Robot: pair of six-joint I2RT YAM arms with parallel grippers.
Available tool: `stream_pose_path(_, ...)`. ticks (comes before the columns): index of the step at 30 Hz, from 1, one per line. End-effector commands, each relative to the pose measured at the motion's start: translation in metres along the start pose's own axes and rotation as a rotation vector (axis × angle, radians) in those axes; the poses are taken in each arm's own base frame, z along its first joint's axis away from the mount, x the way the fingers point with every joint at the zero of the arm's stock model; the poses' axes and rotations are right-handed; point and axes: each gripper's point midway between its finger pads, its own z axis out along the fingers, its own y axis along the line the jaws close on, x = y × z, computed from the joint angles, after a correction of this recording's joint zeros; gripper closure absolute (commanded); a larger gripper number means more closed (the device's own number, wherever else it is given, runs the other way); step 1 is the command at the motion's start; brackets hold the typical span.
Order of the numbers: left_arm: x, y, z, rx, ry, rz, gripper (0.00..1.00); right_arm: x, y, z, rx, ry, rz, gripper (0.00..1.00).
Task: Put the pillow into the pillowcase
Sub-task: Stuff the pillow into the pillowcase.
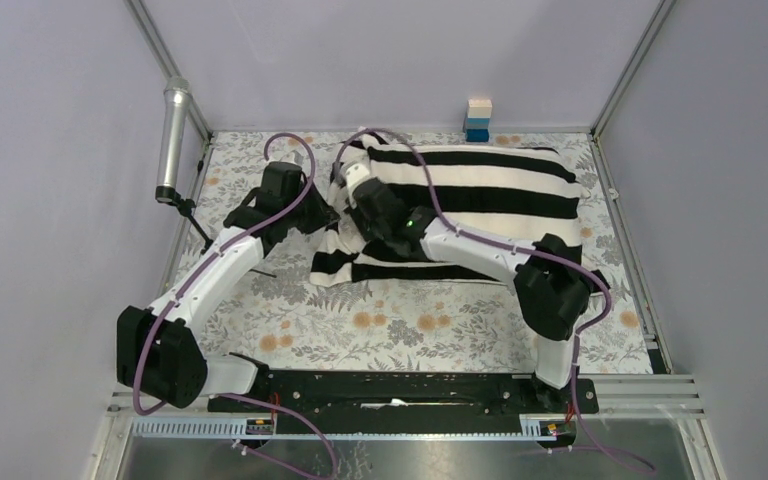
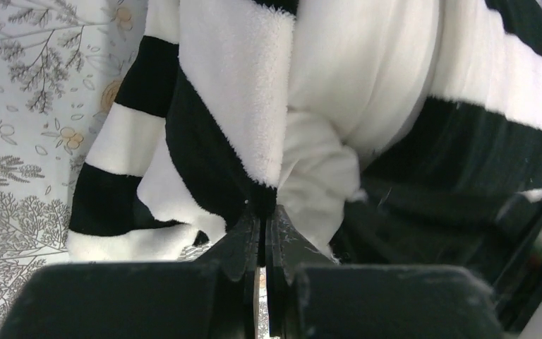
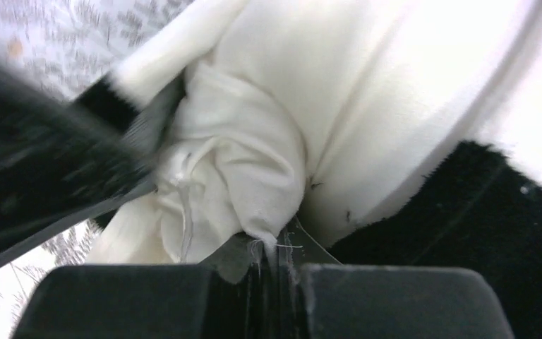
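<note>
Toward the far side of the desk (image 1: pixel 390 325), on its floral cover, the striped pillowcase (image 1: pixel 480 185) lies plump and lengthwise, open end to the left. The pillow (image 3: pixel 254 141) is inside it. Only cream fabric at that left mouth shows, with a bunched corner sticking out past the striped edge.

Both arms meet at that end. The left arm (image 1: pixel 222 262) comes in from the left side. The right arm (image 1: pixel 480 250) crosses over the near edge of the case.

Left jaws: pressed together, pinching the fuzzy edge of the pillowcase where a black stripe folds down, the pillow's cream cloth just beside them. Right jaws: pressed together on a small fold of the pillow's bunched corner, loose threads at the tips. In the right wrist view the left arm's black end shows blurred, just beside the same corner.

A silver cylinder (image 1: pixel 173 140) hangs on the left frame post. A small white-and-blue block stack (image 1: pixel 478 119) stands at the far edge.
</note>
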Motion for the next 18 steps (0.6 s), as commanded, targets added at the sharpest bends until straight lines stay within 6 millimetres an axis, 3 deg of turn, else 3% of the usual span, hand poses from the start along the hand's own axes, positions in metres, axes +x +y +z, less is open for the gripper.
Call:
stream_pose_path(1,-0.025,-0.054,-0.042,0.201,-0.067,0.088,1.00,-0.019,-0.056,0.005,0.064,0.041,0.258,1.00)
stream_pose_path(5,-0.031,-0.080,-0.064,0.302,-0.084,0.161,1.00,-0.025,-0.027,0.020,-0.080,0.097,0.304,1.00)
stream_pose_path(9,-0.042,-0.130,-0.095,0.454,-0.118,0.253,1.00,-0.011,-0.010,0.043,-0.131,0.155,0.348,1.00)
stream_pose_path(13,-0.044,-0.181,-0.119,0.585,-0.155,0.337,1.00,0.004,-0.002,0.067,-0.125,0.200,0.398,1.00)
stream_pose_path(18,-0.032,-0.225,-0.136,0.729,-0.151,0.335,1.00,0.027,-0.002,0.093,-0.069,0.226,0.489,1.00)
